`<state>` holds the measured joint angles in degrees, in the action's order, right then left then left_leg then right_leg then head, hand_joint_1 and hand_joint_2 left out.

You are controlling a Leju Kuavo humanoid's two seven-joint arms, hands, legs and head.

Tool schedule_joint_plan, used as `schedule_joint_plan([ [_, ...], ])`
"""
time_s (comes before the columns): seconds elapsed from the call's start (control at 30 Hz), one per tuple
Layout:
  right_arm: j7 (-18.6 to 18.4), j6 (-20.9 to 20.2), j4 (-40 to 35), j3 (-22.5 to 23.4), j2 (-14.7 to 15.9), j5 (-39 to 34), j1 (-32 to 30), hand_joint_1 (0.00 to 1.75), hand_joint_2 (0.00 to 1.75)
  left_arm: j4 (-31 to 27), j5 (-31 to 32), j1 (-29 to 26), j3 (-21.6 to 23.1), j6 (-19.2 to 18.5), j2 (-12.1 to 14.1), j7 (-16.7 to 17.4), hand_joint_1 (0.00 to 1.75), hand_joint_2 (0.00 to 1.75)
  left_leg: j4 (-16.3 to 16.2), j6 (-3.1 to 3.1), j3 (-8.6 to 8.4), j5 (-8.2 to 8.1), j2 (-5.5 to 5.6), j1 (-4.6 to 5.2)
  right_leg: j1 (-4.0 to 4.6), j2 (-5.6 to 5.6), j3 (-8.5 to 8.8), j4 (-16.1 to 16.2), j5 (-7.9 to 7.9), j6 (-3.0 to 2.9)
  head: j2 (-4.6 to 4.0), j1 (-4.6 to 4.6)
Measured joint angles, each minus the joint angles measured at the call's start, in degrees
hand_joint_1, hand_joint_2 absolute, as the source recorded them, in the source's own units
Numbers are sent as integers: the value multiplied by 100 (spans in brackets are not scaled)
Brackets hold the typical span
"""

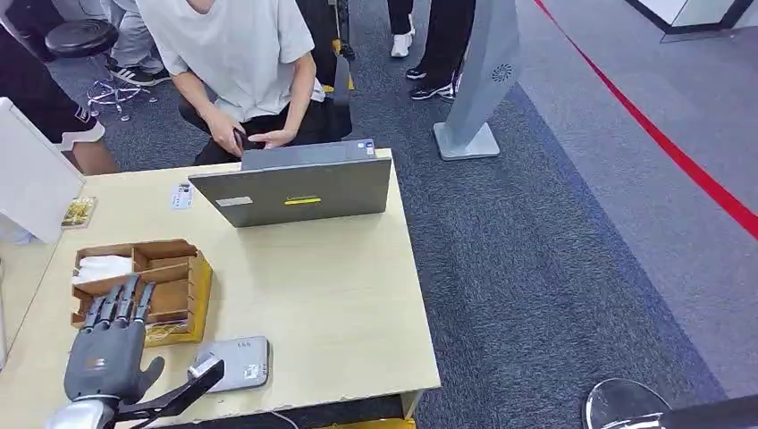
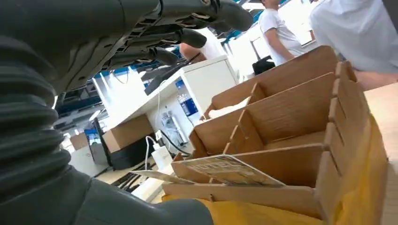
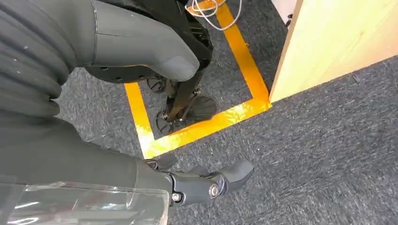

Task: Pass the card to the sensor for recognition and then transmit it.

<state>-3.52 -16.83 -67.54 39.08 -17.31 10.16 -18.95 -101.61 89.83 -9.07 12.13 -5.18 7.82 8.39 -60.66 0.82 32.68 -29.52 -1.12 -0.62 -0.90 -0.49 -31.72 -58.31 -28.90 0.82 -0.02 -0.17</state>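
Left hand (image 1: 112, 344) spread and empty over the brown wooden divider box (image 1: 179, 279); risks nudging the box or fumbling the thin printed card (image 2: 227, 169) inside.

Pale smooth wooden table (image 1: 340, 295) at centre, matt. On its left, a brown smooth wooden organiser box (image 1: 170, 277). Matt grey metal laptop lid (image 1: 295, 192) above. Rough grey carpet floor (image 1: 554, 268) right, crossed by glossy red tape (image 1: 661, 143).

Left hand (image 2: 94, 61) open above divided wooden box (image 2: 291, 117); card (image 2: 227, 169) inside.
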Motion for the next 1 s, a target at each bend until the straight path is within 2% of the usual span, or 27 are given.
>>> schedule_joint_plan([
  [0.2,15,-17,26,0,0,61,21,0,175,166,4,82,125,64,-2,109,0,175,0,0,0,0,0,0,0,0,-1,0,0,0,0,-2],
  [0.5,15,24,48,0,0,46,24,0,175,348,7,168,131,127,9,477,0,175,0,0,1,0,0,0,0,1,0,0,0,0,0,0],
  [0.67,-4,57,46,-66,0,-52,-1,0,175,435,7,181,103,282,57,680,0,175,0,0,1,0,0,0,0,0,0,0,0,0,0,-2],
  [1.0,-28,83,39,-177,0,-57,-38,0,175,560,7,186,20,391,142,706,0,175,0,0,1,0,0,-1,0,0,0,-1,0,0,0,-2],
])
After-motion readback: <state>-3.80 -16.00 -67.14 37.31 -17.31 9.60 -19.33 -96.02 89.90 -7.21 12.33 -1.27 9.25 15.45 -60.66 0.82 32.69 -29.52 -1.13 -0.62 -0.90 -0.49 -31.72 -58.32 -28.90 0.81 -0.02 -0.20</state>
